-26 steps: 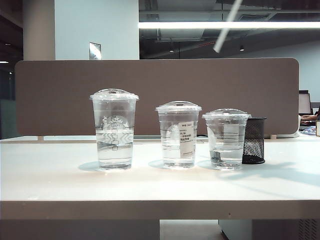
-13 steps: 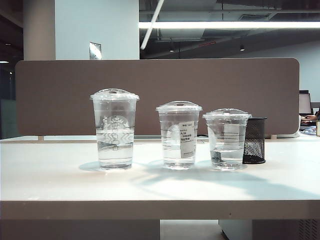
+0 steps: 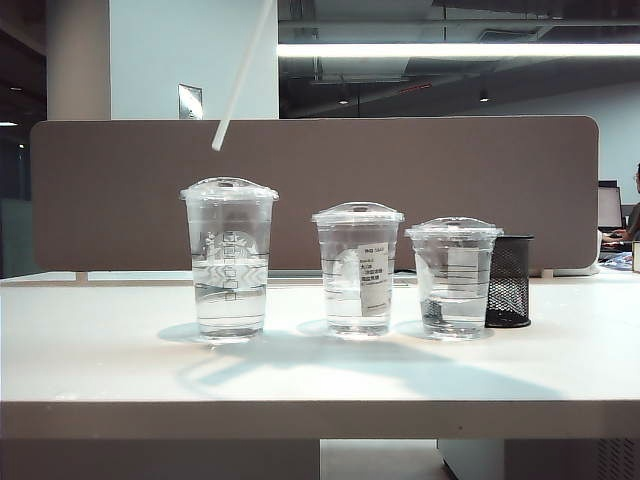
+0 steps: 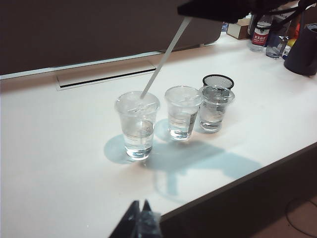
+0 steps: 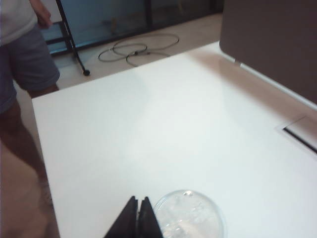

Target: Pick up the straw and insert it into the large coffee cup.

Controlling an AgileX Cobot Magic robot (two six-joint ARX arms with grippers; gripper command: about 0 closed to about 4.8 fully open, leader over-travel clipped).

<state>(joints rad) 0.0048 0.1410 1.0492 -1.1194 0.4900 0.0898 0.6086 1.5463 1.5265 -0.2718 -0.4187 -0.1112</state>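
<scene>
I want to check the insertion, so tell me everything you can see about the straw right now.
The straw is long, thin, straight and white, plastic by its look. It hangs tilted in the air, its lower tip just above the domed lid of the large coffee cup, not yet inside. In the left wrist view its upper end runs up to a dark arm overhead; the grip itself is hidden. Nothing else touches it.

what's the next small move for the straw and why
Probably lower the straw, held by the shut right end effector, toward the large coffee cup's domed lid. Its tip hangs tilted just above the lid, not yet in. The left end effector waits shut, apart.
</scene>
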